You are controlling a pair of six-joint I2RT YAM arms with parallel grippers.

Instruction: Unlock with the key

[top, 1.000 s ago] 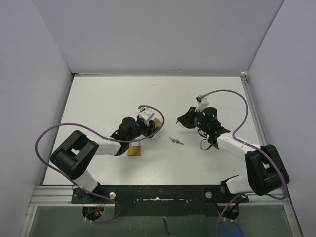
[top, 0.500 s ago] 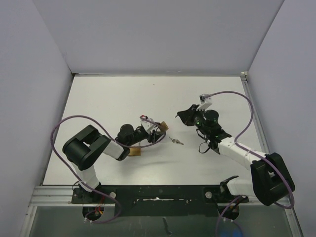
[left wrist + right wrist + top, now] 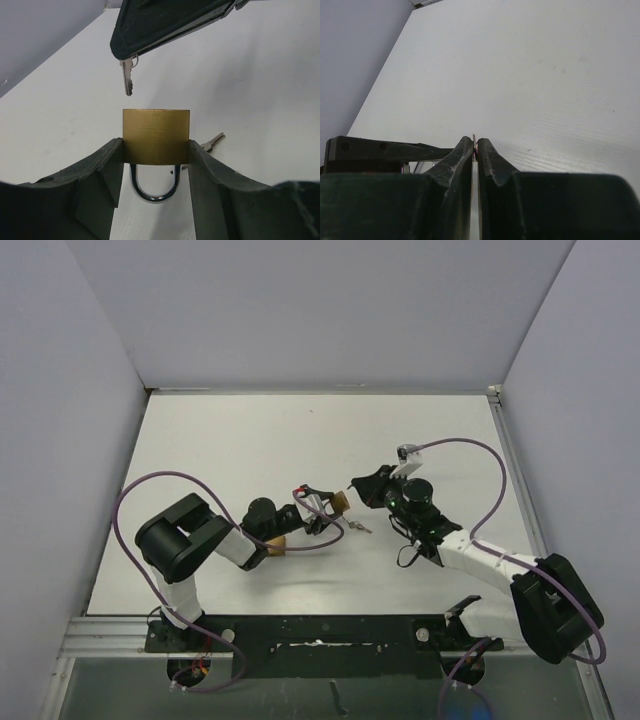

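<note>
From above, we saw the left gripper (image 3: 330, 505) holding a brass padlock (image 3: 341, 503) near the middle of the white table (image 3: 230, 440). The right gripper (image 3: 355, 484) was just beside it, and a loose key (image 3: 358, 526) lay on the table nearby.

In the left wrist view, the padlock sat clamped between the half-spread fingers (image 3: 95, 185), shackle (image 3: 154, 186) toward the camera. The held key (image 3: 127, 77) pointed at its flat end, not touching.

In the right wrist view, the jaws were pinched almost together on that key's thin edge.
</note>
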